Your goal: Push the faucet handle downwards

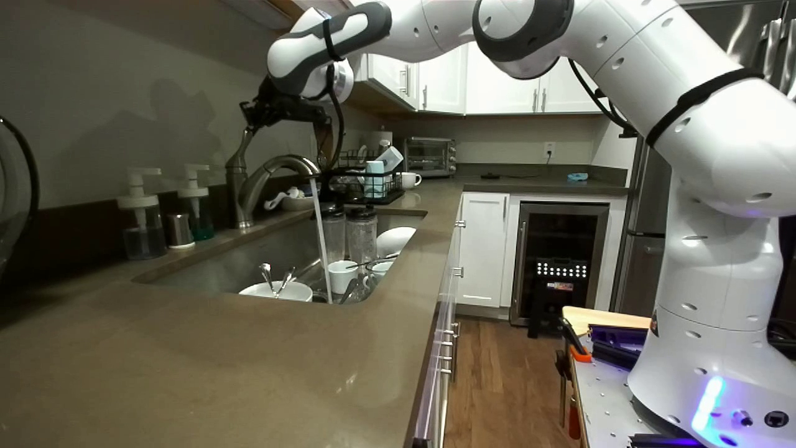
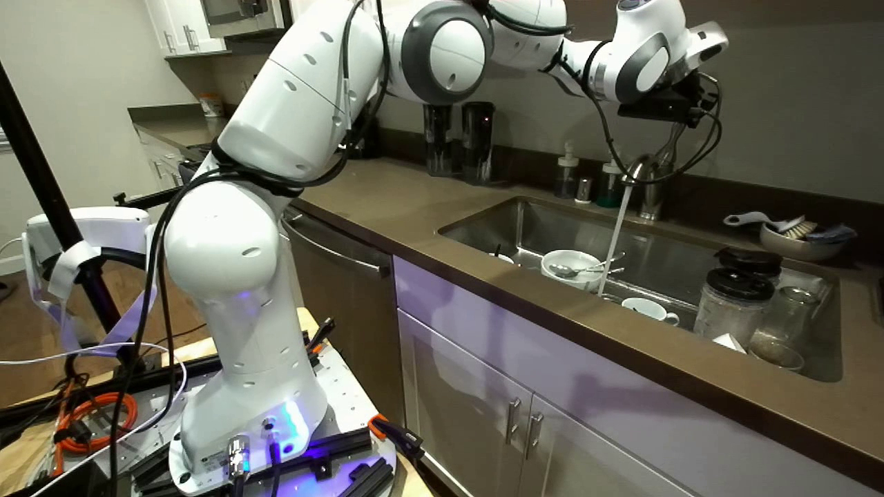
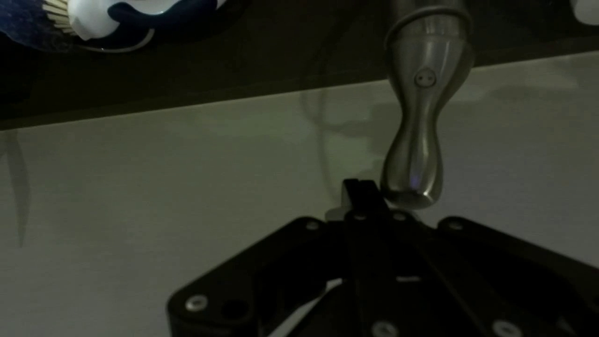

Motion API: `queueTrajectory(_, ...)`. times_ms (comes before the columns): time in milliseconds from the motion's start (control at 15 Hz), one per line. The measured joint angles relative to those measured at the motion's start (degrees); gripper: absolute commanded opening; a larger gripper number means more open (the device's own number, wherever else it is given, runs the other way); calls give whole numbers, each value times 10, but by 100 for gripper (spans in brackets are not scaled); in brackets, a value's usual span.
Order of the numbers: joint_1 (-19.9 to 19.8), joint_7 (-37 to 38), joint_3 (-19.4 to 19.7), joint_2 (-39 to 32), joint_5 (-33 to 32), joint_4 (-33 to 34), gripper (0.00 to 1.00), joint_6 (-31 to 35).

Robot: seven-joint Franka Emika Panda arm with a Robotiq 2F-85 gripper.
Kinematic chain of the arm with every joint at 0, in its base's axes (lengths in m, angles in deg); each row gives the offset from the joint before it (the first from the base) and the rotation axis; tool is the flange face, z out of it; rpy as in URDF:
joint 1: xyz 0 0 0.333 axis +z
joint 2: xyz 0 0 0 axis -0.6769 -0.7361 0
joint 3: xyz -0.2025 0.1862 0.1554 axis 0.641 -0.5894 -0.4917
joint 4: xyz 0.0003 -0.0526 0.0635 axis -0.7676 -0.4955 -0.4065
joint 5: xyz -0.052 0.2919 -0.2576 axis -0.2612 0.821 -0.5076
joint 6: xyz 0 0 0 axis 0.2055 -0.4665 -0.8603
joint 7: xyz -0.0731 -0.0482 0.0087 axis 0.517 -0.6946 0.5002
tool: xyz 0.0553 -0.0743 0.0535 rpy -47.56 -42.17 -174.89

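Note:
The faucet handle is a slim grey-metal lever that slants up from the faucet base in both exterior views (image 1: 241, 149) (image 2: 668, 145). In the wrist view it shows at the upper right (image 3: 419, 135), its rounded tip pointing at my gripper. My gripper (image 3: 359, 185) is shut with nothing seen between its fingers. Its fingertips are just left of the handle tip there; I cannot tell if they touch. In both exterior views my gripper (image 1: 247, 115) (image 2: 690, 117) is at the handle's top end. Water runs from the curved spout (image 1: 277, 163), also seen in an exterior view (image 2: 642, 169).
The wall (image 3: 140, 210) is close behind the handle. Soap bottles (image 1: 142, 230) (image 2: 566, 172) stand beside the faucet. The sink (image 2: 545, 224) holds bowls, cups and jars. A bowl with brushes (image 2: 801, 238) sits on the counter. A cable loops below the wrist.

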Motion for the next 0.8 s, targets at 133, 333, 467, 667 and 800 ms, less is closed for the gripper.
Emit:
queueTrajectory(133, -5, -7, -6, 4, 2, -5, 3, 0)
queueTrajectory(333, -6, -7, -5, 4, 2, -7, 3, 8)
queueTrajectory(467, -7, -7, -4, 4, 2, -6, 3, 15)
queueTrajectory(667, -7, -7, -6, 4, 2, -5, 3, 18)
queueTrajectory(800, -9, -8, -13, 4, 4, -5, 3, 18)
